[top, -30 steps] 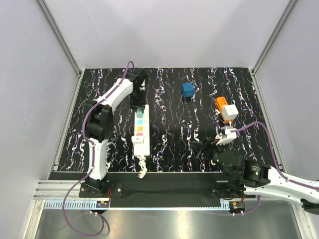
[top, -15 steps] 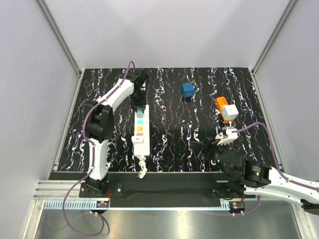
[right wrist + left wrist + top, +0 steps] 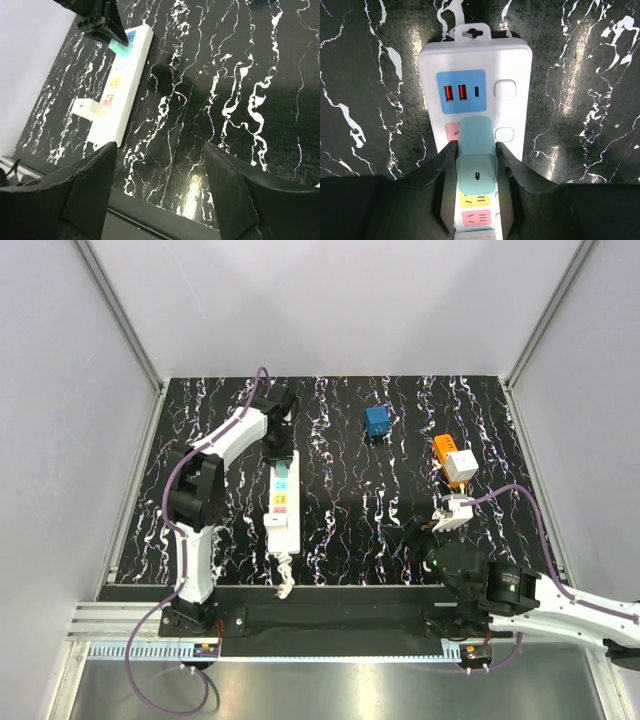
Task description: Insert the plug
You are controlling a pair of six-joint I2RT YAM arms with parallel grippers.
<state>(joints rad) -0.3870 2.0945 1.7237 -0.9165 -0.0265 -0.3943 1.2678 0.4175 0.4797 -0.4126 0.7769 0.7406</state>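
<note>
Black marbled table (image 3: pixel 340 530) all round. Up close: right tool (image 3: pixel 159 147) spread wide, grasping nothing. Further out, on the power strip (image 3: pixel 512 65): mint plug (image 3: pixel 476 165) clenched in the left tool (image 3: pixel 476 146), sitting over a socket just below the USB ports (image 3: pixel 461 92). Looks pushed in or nearly; depth hard to tell. Left to do: confirm seating, let go, back off.

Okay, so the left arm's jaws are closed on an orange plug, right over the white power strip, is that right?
Not quite. The jaws of the left arm are closed on a pale teal plug, not an orange one, right over the white power strip. The left wrist view shows the colour plainly.
</note>
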